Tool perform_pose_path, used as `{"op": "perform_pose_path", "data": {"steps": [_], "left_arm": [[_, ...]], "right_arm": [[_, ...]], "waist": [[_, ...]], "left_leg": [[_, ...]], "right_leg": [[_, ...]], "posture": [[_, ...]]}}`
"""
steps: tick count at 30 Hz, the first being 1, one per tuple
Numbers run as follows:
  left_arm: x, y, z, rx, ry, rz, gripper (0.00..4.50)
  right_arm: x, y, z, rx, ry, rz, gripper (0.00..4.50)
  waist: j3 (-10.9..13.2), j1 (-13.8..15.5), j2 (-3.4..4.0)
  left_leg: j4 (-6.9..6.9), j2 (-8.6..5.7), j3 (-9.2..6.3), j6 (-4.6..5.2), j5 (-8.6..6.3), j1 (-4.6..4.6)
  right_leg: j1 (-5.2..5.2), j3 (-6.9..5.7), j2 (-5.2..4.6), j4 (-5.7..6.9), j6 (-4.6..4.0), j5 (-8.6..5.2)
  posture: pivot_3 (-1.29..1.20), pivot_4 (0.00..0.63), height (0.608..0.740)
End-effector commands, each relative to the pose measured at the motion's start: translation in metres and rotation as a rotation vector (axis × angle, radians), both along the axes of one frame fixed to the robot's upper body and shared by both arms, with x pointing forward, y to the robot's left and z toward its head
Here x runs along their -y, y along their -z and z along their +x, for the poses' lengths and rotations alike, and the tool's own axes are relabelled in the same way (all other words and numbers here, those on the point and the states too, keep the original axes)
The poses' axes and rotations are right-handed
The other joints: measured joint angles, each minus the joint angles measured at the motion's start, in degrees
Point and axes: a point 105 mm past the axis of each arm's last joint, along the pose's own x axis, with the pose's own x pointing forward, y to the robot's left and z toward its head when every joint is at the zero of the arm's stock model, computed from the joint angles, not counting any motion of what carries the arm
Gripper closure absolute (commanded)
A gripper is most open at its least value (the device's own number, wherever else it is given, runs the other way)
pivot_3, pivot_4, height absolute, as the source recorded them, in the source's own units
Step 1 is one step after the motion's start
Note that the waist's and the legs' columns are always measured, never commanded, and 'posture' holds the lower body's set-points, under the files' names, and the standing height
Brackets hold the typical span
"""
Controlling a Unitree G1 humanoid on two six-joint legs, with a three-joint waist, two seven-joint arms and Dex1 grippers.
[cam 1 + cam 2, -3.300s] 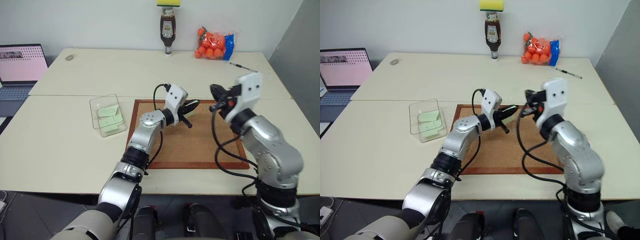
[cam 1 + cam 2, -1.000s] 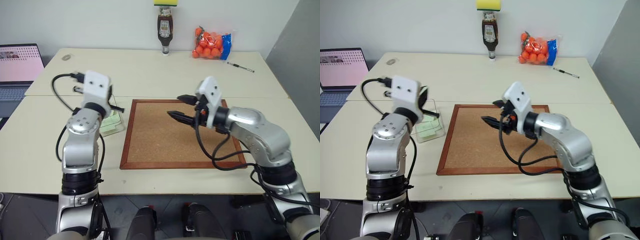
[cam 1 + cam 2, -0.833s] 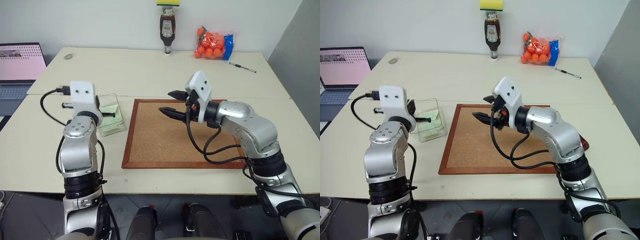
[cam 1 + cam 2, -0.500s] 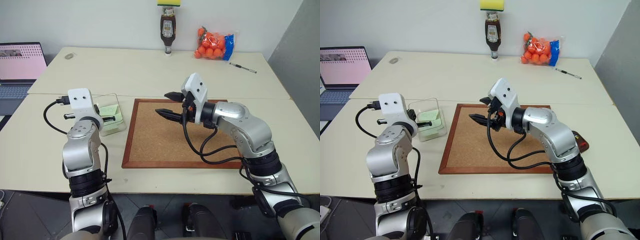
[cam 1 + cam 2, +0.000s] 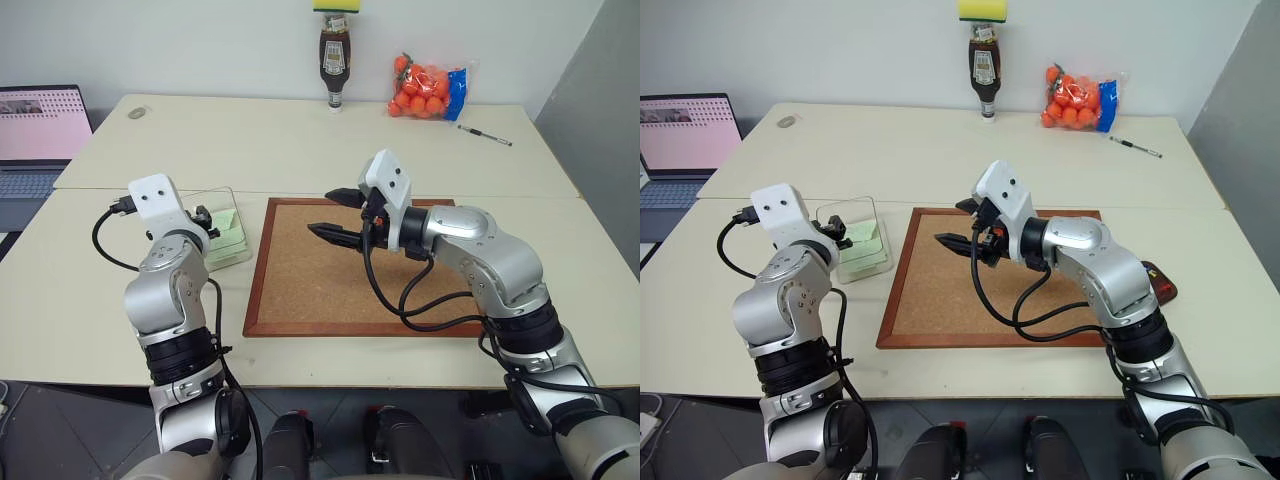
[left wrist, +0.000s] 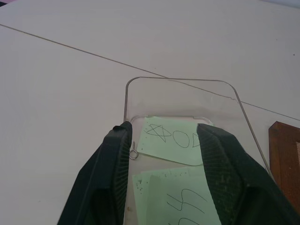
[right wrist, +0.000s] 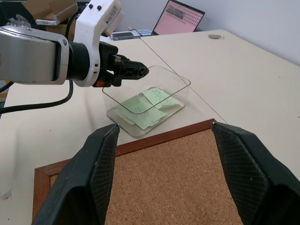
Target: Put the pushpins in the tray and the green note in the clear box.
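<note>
Green note (image 6: 171, 145) in clear box (image 6: 140, 83): hand-drawn star, circle, perhaps "D".

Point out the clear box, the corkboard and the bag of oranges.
clear box (image 6: 183, 93): left wrist view, far transparent wall.
corkboard (image 5: 300, 285): left eye view, bare cork near the left frame.
bag of oranges (image 5: 420, 90): left eye view, middle of the orange fruit.

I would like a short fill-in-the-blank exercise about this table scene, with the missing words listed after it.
1. The pale green notes lie inside the clear ____.
2. The left gripper is over the clear box with its fingers ____.
3. The right gripper hovers above the ____, holding nothing.
4. The bag of oranges stands beside the ____ bottle.

Missing words: box; open; corkboard; sauce
</note>
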Motion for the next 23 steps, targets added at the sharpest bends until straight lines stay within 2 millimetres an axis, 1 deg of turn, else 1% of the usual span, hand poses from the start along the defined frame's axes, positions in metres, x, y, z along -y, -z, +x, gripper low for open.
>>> {"op": "perform_pose_path", "data": {"steps": [1, 3, 5, 7, 10, 12, 14, 17, 19, 21, 23], "left_arm": [[0.014, -0.035, 0.001, 0.148, 0.077, 0.099, 1.44], [0.028, -0.048, 0.001, 0.212, 0.149, 0.200, 1.44], [0.053, -0.054, 0.001, 0.254, 0.261, 0.264, 1.44], [0.086, -0.049, -0.001, 0.267, 0.445, 0.268, 1.44], [0.115, -0.045, -0.012, 0.308, 0.591, 0.318, 1.44], [0.131, -0.033, -0.019, 0.307, 0.698, 0.324, 1.44], [0.141, -0.023, -0.025, 0.306, 0.780, 0.333, 1.44], [0.156, 0.001, -0.034, 0.250, 0.926, 0.278, 1.44], [0.163, 0.013, -0.040, 0.222, 0.993, 0.243, 1.44], [0.168, 0.019, -0.045, 0.220, 1.040, 0.224, 1.44], [0.172, 0.021, -0.047, 0.224, 1.066, 0.222, 1.44]], "right_arm": [[-0.001, -0.014, -0.008, 0.059, -0.018, 0.023, 1.16], [0.000, -0.014, -0.010, 0.061, -0.010, 0.039, 1.16], [0.008, -0.012, -0.013, 0.059, 0.021, 0.069, 1.16], [0.021, -0.006, -0.014, 0.071, 0.091, 0.099, 1.16], [0.045, 0.000, -0.008, 0.099, 0.288, 0.162, 1.16], [0.062, 0.008, -0.007, 0.112, 0.427, 0.203, 1.16], [0.074, 0.015, -0.008, 0.116, 0.523, 0.231, 1.16], [0.094, 0.036, -0.011, 0.122, 0.641, 0.195, 1.16], [0.107, 0.046, -0.013, 0.117, 0.710, 0.190, 1.16], [0.116, 0.050, -0.013, 0.114, 0.760, 0.199, 1.16], [0.118, 0.052, -0.014, 0.124, 0.768, 0.191, 1.16]], "waist": [[0.0, 0.0, 0.00], [0.0, 0.0, 0.00], [0.0, 0.1, 0.00], [0.0, 0.4, 0.00], [0.0, 0.5, 0.00], [0.0, 0.5, 0.00], [0.0, 0.4, 0.01], [0.0, 0.1, 0.01], [0.0, 0.0, 0.02], [0.0, 0.0, 0.02], [0.0, -0.1, 0.02]], "left_leg": [[0.00, 0.00, 0.00, 0.00, 0.00, 0.00], [-0.01, 0.00, 0.00, -0.01, 0.00, 0.00], [-0.02, 0.00, 0.01, -0.01, 0.00, -0.01], [-0.03, -0.04, 0.00, -0.02, 0.00, -0.02], [-0.01, -0.12, 0.07, -0.02, 0.00, -0.02], [0.00, -0.14, 0.11, -0.02, 0.00, -0.02], [-0.01, -0.13, 0.10, -0.02, 0.00, 0.02], [-0.04, -0.04, 0.09, -0.02, 0.00, 0.04], [-0.02, -0.03, 0.09, -0.02, 0.00, 0.06], [-0.02, -0.01, 0.10, -0.01, 0.00, 0.07], [-0.01, 0.00, 0.09, -0.01, 0.00, 0.06]], "right_leg": [[0.00, 0.00, 0.00, 0.00, 0.00, 0.00], [0.00, 0.01, 0.00, -0.01, 0.00, 0.00], [0.00, 0.02, -0.01, -0.02, -0.01, 0.00], [0.01, 0.01, -0.07, -0.05, -0.01, -0.01], [0.02, 0.08, -0.18, -0.07, -0.01, 0.00], [0.02, 0.13, -0.22, -0.07, 0.00, 0.00], [0.01, 0.12, -0.20, -0.03, 0.00, 0.00], [-0.02, 0.09, -0.08, 0.01, -0.01, -0.01], [0.01, 0.04, -0.04, 0.02, -0.02, -0.01], [0.01, 0.04, -0.02, 0.02, -0.02, -0.01], [-0.01, 0.06, -0.01, 0.02, -0.01, -0.01]], "posture": [[0.00, 0.150, 0.740], [0.00, 0.150, 0.740], [0.00, 0.150, 0.740], [0.00, 0.150, 0.740], [0.00, 0.150, 0.740], [0.00, 0.150, 0.740], [0.00, 0.150, 0.740], [0.00, 0.150, 0.740], [0.00, 0.150, 0.740], [0.00, 0.150, 0.740], [0.00, 0.150, 0.740]]}}
